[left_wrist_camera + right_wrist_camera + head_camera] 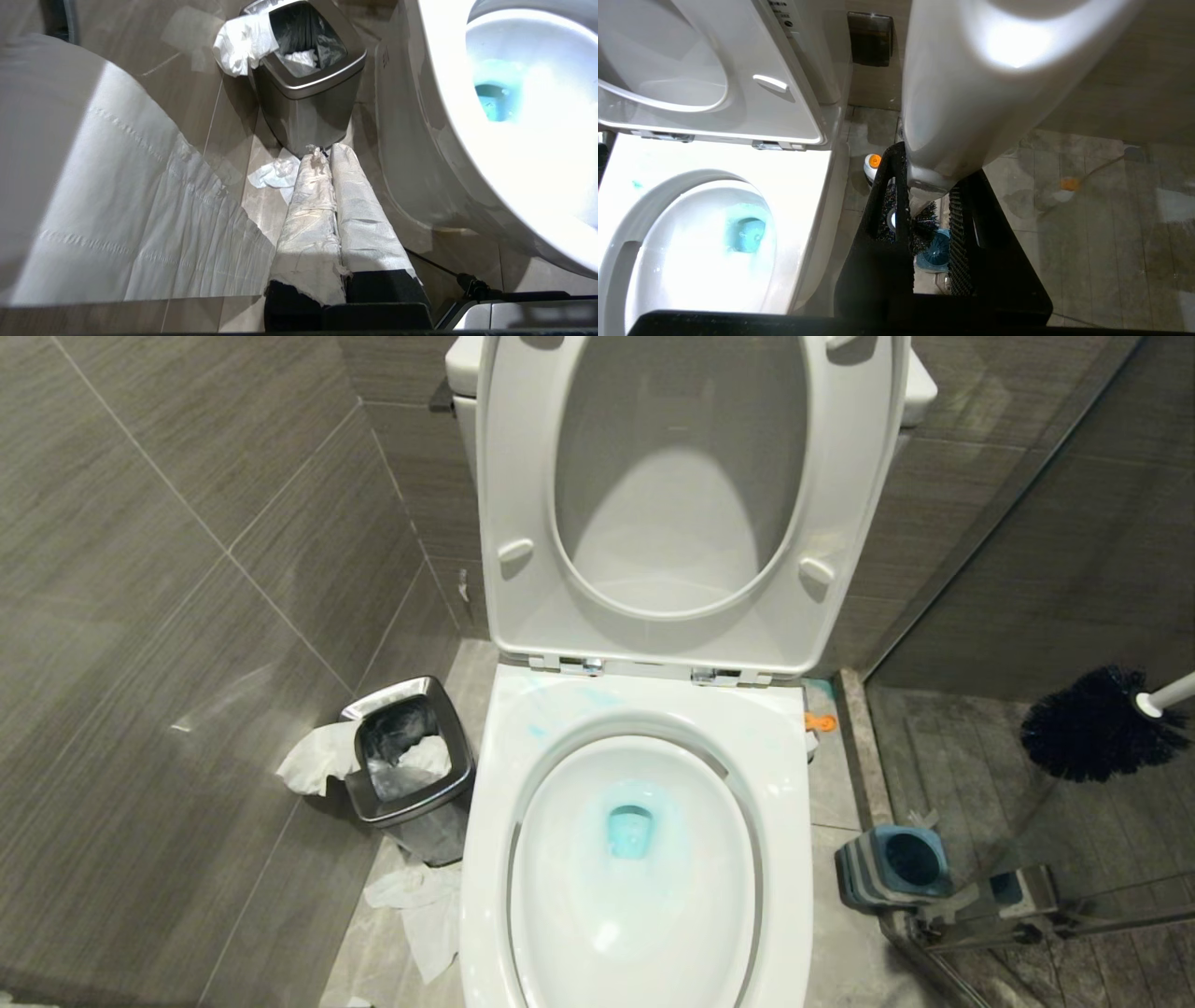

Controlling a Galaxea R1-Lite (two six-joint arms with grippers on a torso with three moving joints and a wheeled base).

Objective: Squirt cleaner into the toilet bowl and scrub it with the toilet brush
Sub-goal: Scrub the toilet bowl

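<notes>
Right gripper (931, 219): it is seen only in the right wrist view; its black fingers (887, 196) are closed narrowly on the white handle of the toilet brush, one at each side.
Left gripper (334, 186): its two fingers, wrapped in white paper, are pressed together with no gap and nothing is held between them; it points down at the floor beside the toilet.
Toilet bowl (644, 933): it is placed at the 6 o'clock part of the head view, uncovered, with blue-tinted water (630, 829) at its middle and faint blue streaks on the rim at 11 o'clock.
Holder (896, 868): the square blue-grey holder stands on the floor at 3 o'clock of the bowl, and it is empty.
Toilet brush (1092, 723): its black bristle head is held in the air at 3 o'clock of the head view, above the holder and apart from it, to the right of the bowl.
Waste bin (411, 761): it is found at 9 o'clock of the bowl, with crumpled paper (317, 758) hanging over its edge and more paper on the floor.
Seat and lid (681, 485): both are raised upright at 12 o'clock.
</notes>
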